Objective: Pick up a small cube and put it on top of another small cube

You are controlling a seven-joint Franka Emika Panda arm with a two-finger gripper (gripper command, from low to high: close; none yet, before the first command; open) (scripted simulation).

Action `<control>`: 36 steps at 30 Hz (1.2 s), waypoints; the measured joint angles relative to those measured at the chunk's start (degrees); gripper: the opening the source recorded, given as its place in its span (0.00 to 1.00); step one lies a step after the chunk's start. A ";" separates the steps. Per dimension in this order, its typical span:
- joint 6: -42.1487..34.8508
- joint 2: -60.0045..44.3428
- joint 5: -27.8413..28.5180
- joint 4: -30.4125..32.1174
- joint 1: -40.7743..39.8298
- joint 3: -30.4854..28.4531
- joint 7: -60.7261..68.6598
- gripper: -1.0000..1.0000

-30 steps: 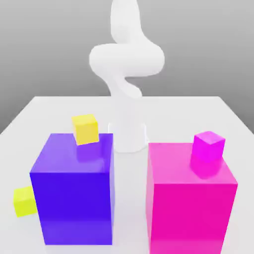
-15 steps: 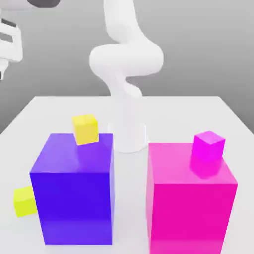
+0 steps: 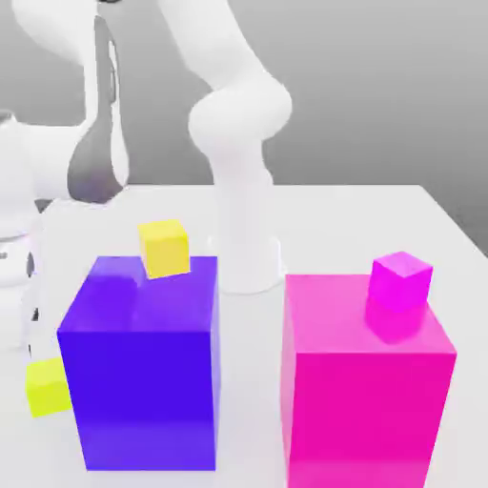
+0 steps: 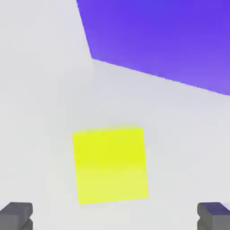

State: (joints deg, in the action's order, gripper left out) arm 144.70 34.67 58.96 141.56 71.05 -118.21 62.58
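Coming down with open fingers, the gripper (image 4: 115,217) is now over the lemon cube (image 3: 48,387), on the table (image 3: 250,381) near its left edge in the exterior view; grasping seems next, the yellow cube (image 3: 164,250) waiting on the blue block (image 3: 143,396)

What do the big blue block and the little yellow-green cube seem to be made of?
The big blue block looks like smooth, glossy plastic: its top mirrors the golden cube faintly. The yellow-green cube could be plastic or painted wood; its plain, even faces show no grain, so I can't settle which.
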 joint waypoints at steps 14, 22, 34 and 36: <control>-2.50 0.00 -0.70 0.65 -3.79 4.58 0.95 0.00; -16.15 1.08 -11.57 -0.02 -24.18 37.48 4.11 0.00; -32.50 5.70 -22.05 -4.44 -20.93 65.73 -4.10 0.00; -33.69 4.74 -24.32 -5.13 -18.14 68.54 -5.77 0.00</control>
State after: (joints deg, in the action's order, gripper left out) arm 111.01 39.41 34.64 136.43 52.90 -49.68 56.81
